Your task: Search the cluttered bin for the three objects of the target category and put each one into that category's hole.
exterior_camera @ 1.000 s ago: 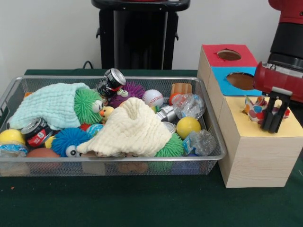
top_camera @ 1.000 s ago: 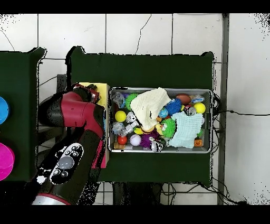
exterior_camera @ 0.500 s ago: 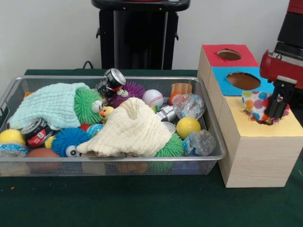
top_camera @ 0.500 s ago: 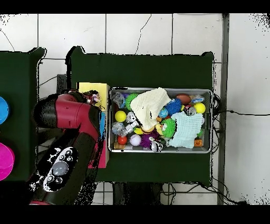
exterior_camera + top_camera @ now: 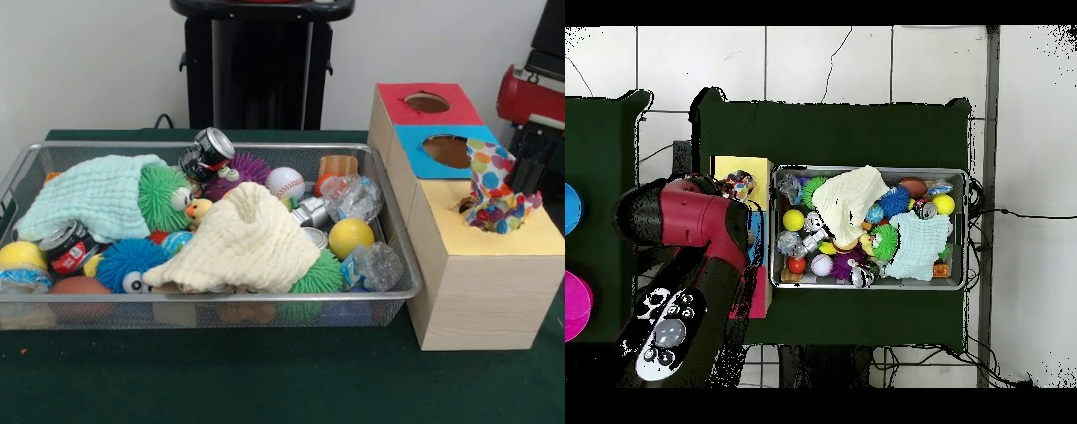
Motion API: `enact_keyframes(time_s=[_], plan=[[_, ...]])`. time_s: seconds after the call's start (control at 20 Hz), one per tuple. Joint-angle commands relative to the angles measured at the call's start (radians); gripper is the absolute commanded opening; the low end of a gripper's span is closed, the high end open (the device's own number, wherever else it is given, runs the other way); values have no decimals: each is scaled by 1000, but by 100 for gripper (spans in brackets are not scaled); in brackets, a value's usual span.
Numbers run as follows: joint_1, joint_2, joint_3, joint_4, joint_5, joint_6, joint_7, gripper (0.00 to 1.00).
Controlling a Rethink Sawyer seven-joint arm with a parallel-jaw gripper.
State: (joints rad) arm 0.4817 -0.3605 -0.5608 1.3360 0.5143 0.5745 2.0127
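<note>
A white cloth with coloured spots (image 5: 493,190) stands upright on the yellow top (image 5: 446,225) of the pale wooden box. Its lower end bunches over the hole (image 5: 465,208), which it mostly covers. My gripper (image 5: 528,181) hangs just right of the cloth and touches it. In the overhead view the cloth (image 5: 740,185) shows at the tip of my red arm (image 5: 695,220), over the yellow top (image 5: 730,165). The wire mesh bin (image 5: 212,147) lies to the left, and no other spotted cloth shows in it. The bin also shows in the overhead view (image 5: 865,170).
In the bin a cream waffle towel (image 5: 247,238) and a mint-green towel (image 5: 93,194) cover toys, balls and cans. The blue-topped box (image 5: 415,141) and the red-topped box (image 5: 393,102) stand behind the yellow one. A black pedestal (image 5: 260,62) stands behind the bin.
My gripper has risen and moved right, away from the hole. The spotted cloth has come up with it, from bunched low at the hole to standing tall.
</note>
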Motion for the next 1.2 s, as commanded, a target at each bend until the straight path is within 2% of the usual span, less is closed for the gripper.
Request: enact_keyframes(time_s=[0.05, 0.3, 0.45, 0.6, 0.9, 1.05, 1.2], plan=[[-52, 52, 137, 112, 47, 133, 278, 0], [-53, 89, 107, 89, 40, 73, 291, 0], [-31, 110, 54, 76, 28, 19, 318, 0], [-33, 105, 44, 75, 28, 46, 317, 0], [-74, 90, 132, 108, 58, 84, 275, 0], [-89, 89, 199, 150, 87, 23, 251, 0], [-68, 119, 193, 158, 97, -85, 284, 0]])
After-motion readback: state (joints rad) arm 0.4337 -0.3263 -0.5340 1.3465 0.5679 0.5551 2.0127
